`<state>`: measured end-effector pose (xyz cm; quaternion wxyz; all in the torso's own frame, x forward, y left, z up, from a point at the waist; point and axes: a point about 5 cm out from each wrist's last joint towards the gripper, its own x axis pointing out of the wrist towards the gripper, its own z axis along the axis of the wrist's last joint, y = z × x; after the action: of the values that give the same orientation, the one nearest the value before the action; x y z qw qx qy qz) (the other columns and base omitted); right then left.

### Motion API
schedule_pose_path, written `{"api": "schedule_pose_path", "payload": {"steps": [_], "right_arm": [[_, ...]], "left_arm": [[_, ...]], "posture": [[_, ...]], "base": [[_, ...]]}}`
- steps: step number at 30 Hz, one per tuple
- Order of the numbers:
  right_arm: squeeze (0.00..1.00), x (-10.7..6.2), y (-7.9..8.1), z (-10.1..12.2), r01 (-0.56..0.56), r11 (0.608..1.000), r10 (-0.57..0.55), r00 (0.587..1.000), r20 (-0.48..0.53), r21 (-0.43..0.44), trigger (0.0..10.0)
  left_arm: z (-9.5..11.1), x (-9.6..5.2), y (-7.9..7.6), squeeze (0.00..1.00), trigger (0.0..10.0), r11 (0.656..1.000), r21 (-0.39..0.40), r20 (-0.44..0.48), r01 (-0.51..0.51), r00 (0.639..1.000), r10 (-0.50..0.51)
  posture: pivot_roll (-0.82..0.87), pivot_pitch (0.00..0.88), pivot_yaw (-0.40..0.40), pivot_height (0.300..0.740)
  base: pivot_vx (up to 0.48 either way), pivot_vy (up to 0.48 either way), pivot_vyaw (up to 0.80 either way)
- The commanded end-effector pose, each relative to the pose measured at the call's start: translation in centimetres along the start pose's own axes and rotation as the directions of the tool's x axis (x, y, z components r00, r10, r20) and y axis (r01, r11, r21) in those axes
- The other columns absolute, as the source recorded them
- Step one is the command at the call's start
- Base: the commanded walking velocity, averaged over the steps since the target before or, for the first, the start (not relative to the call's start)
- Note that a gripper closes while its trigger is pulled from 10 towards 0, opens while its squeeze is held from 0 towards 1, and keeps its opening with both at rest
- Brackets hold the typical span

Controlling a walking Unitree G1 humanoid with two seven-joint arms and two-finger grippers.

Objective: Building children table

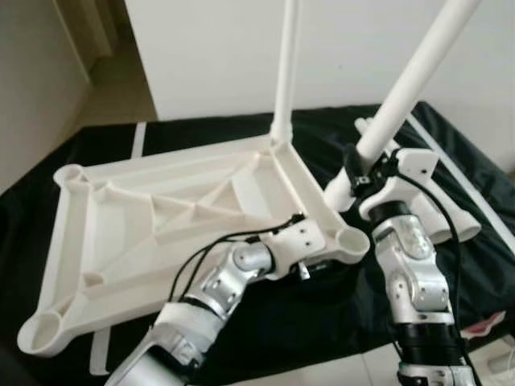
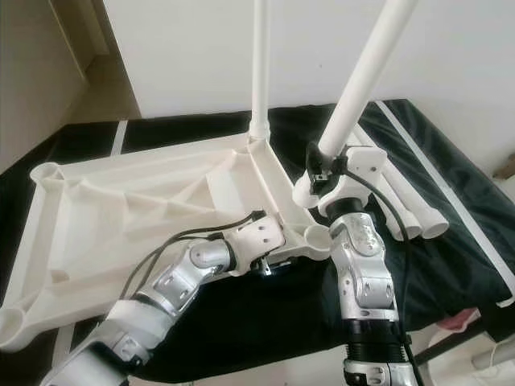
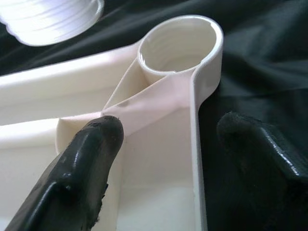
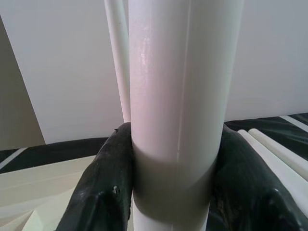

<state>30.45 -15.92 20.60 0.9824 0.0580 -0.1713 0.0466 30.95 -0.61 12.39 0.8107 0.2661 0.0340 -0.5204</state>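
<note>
White plastic ribbed tabletop (image 1: 173,213) upside down on black cloth (image 1: 322,314), one leg upright. Right gripper (image 4: 173,192) clamps white tube leg (image 1: 410,84), tilted up-right. Left gripper (image 3: 163,149) parted, straddling corner-socket rim (image 3: 185,43).

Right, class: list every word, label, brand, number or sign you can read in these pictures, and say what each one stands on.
None can be read: the upturned white plastic tabletop, the white plastic leg in the right gripper, the left gripper and the black cloth show no lettering.
</note>
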Motion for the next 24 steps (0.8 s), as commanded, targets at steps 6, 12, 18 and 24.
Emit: {"api": "schedule_pose_path", "payload": {"steps": [6, 12, 18, 24], "right_arm": [[0.0, 0.0, 0.2, 0.1, -0.004, 1.0, 0.004, 1.0, 0.002, 0.002, 10.0], [0.0, -0.3, 0.1, -0.1, 0.012, 1.0, -0.012, 1.0, -0.005, -0.009, 10.0], [0.0, -0.8, -0.3, -0.3, 0.046, 0.999, -0.046, 0.999, -0.011, -0.009, 10.0], [0.0, -1.8, -0.5, -0.8, 0.033, 0.999, -0.033, 0.998, -0.047, -0.013, 10.0]], "left_arm": [[-0.6, -0.9, 4.5, 0.0, 10.0, 0.872, 0.029, -0.058, -0.489, 0.87, 0.49], [1.0, -0.9, 4.7, 0.0, 10.0, 0.89, -0.021, 0.036, -0.455, 0.889, 0.456], [2.2, -1.3, 2.0, 0.0, 10.0, 0.962, -0.143, 0.205, -0.232, 0.944, 0.259], [1.7, -2.5, 0.6, 0.0, 10.0, 0.981, -0.162, 0.26, -0.111, 0.954, 0.151]], "posture": [[-0.05, 0.0, -0.017, 0.74], [-0.05, 0.0, -0.011, 0.74], [-0.05, 0.0, -0.009, 0.74], [-0.04, 0.0, -0.012, 0.74]], "base": [[0.0, 0.0, 0.0], [0.0, 0.0, 0.0], [0.0, 0.0, 0.0], [0.0, 0.0, 0.0]]}}
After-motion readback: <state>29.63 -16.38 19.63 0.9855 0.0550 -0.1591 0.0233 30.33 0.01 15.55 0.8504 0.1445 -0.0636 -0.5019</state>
